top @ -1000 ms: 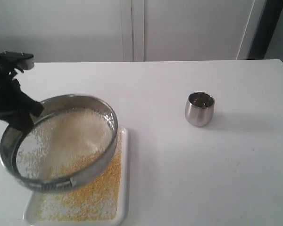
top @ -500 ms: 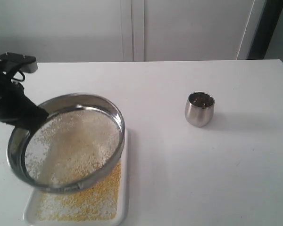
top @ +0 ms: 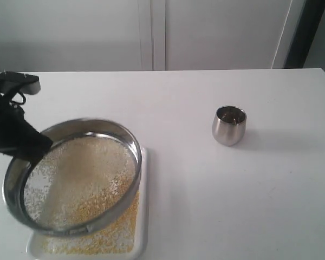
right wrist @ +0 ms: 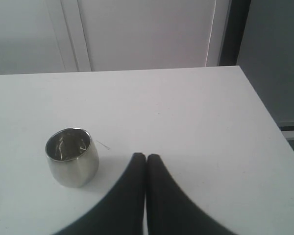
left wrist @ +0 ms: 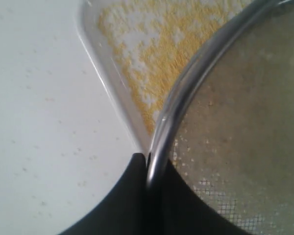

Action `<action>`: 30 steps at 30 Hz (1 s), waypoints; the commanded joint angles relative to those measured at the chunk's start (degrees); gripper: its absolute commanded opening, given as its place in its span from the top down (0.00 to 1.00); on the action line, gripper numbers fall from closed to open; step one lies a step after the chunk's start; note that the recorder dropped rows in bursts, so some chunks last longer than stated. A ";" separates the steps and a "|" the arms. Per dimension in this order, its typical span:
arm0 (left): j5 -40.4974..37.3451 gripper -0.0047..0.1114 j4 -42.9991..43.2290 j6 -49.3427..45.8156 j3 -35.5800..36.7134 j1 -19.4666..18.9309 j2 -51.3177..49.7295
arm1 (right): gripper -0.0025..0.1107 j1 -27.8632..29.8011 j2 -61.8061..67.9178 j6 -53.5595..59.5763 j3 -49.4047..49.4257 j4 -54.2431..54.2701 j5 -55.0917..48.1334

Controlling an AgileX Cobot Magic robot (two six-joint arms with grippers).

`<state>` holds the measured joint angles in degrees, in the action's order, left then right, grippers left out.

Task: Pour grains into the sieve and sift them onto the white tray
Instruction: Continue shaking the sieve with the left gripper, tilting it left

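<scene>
**Sieve held tilted over the white tray**

The left gripper (left wrist: 148,159) is pinching the rim of the sieve (top: 86,122), holding it tilted just above the white tray (top: 144,216). Whitish grains (top: 81,173) are lying on the mesh, and golden ones are covering the tray beneath. The right gripper (right wrist: 146,157), fingers pressed together on nothing, is hovering well apart from the tray, where a steel cup (top: 229,125) is standing.

The sieve (top: 76,179) hides most of the white tray (top: 142,216) beneath.
</scene>
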<state>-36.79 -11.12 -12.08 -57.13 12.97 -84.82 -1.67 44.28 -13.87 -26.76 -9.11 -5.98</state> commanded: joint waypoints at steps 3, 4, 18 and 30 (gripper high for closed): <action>-16.10 0.96 -1.77 1.16 -14.21 -4.12 -9.90 | 0.98 0.35 -0.19 -0.10 0.18 -0.15 -0.28; -14.90 0.96 -2.07 1.16 -11.51 -3.38 -7.69 | 0.98 0.35 -0.19 -0.10 0.18 -0.15 -0.17; -7.29 0.96 -2.58 1.21 -5.37 -0.04 -2.07 | 0.98 0.35 -0.19 -0.10 0.18 -0.15 -0.20; -9.03 0.96 -5.98 -1.59 -7.67 -0.91 -5.89 | 0.98 0.35 -0.19 -0.10 0.18 -0.15 -0.20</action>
<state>-44.72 -11.62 -11.32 -71.45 8.87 -95.87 -1.67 44.28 -13.91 -26.76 -9.11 -5.98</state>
